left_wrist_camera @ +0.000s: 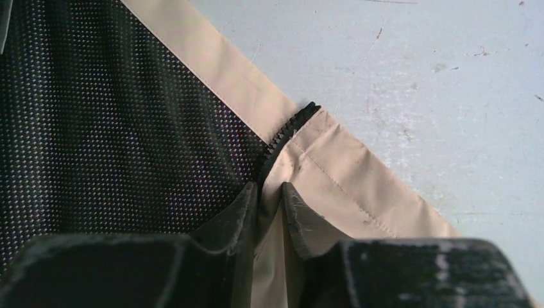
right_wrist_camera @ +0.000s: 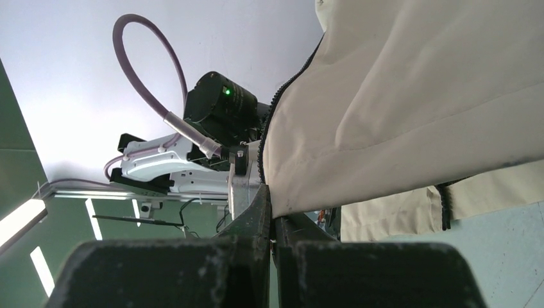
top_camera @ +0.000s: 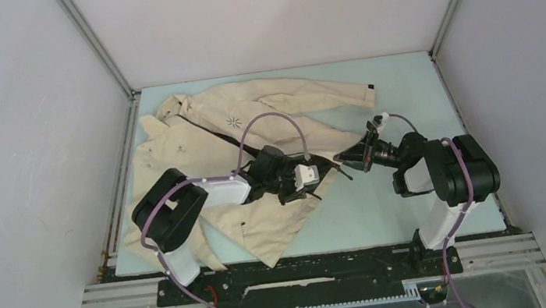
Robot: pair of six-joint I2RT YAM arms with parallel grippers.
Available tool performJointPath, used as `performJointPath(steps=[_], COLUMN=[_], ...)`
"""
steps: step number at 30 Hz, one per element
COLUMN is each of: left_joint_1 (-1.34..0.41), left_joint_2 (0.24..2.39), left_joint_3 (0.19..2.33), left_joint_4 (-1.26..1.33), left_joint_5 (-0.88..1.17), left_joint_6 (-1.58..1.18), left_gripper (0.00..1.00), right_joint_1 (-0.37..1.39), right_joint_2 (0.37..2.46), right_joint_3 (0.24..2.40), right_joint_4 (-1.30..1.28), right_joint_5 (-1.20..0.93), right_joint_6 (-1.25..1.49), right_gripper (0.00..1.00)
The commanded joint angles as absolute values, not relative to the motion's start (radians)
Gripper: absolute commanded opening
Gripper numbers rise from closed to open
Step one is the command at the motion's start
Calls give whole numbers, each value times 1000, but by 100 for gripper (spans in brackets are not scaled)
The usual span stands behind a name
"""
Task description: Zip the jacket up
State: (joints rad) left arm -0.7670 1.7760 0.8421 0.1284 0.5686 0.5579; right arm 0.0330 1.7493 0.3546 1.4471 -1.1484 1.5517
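Find the counter (top_camera: 395,210) carrying the jacket (top_camera: 199,151), sprawled over its left and middle, front unzipped; see the right gripper (right_wrist_camera: 271,208) clamped on a toothed fabric edge held up off the counter; see the left gripper (left_wrist_camera: 271,192) nipped onto a fold of hem just beside the zipper teeth (left_wrist_camera: 289,125); judge this as lining up the bottom ends; bring both edges level, taut and teeth-to-teeth before joining.
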Motion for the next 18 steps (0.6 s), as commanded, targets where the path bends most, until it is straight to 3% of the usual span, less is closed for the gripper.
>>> performJointPath(steps=[1, 14, 18], left_joint_1=[-781, -782, -782], left_joint_2=[1753, 1461, 1397], left_joint_3=[780, 568, 516], left_joint_4=[166, 444, 536], left_joint_5=[496, 469, 454], left_joint_6=[530, 293, 130], left_gripper=[21, 0, 0], right_joint_1=[32, 98, 123], right_joint_2=[1713, 1750, 1744], right_joint_3=[357, 351, 348], right_joint_4=[1514, 1515, 1516], right_joint_5=[-1157, -1116, -1085], right_joint_6=[1519, 1498, 1509], right_gripper=[0, 0, 0])
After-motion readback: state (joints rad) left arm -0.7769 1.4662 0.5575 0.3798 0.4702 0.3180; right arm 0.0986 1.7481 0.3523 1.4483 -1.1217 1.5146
